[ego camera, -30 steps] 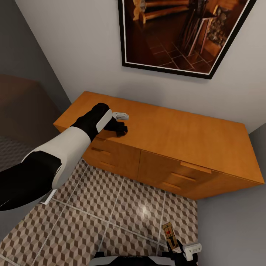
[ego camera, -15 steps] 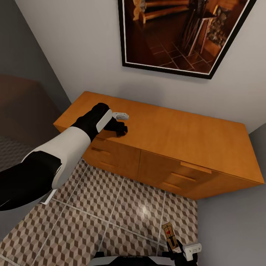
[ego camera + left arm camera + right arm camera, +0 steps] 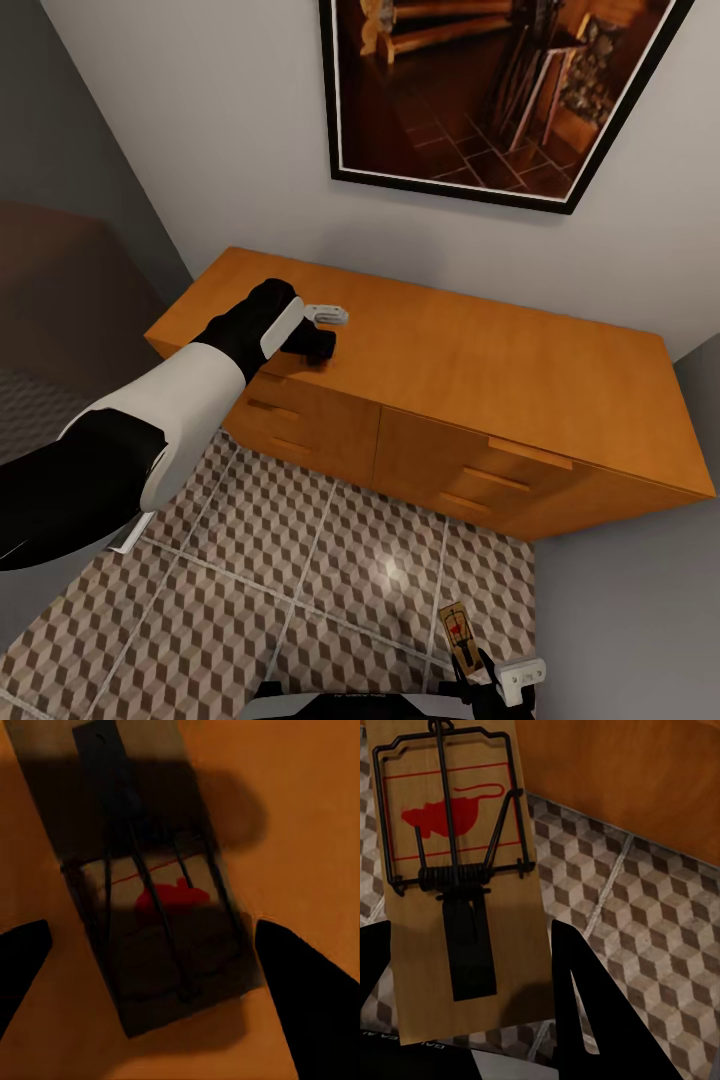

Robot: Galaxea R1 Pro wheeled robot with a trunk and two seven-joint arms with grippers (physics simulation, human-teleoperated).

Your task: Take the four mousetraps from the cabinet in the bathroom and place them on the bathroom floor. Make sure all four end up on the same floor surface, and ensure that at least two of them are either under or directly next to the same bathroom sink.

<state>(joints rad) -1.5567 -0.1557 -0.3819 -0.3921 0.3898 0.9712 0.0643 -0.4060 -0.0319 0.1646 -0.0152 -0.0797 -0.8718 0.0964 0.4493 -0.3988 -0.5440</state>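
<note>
Head view: even, soft render light, no blur. Bright specular glare spot on bathroom floor [image 3: 388,572] tiles, below cabinet [image 3: 520,380] front. Left arm casts faint shadow on cabinet top near its front-left corner. Left wrist view dim: mousetrap [image 3: 154,892] sits in heavy dark shadow, edges soft, detail murky. Right wrist view brighter, crisp; held mousetrap [image 3: 457,870] well lit.

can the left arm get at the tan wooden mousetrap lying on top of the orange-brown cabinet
Probably yes. The left gripper sits right above the tan wooden mousetrap on the orange-brown wooden cabinet, open fingers either side, nothing between.
</note>
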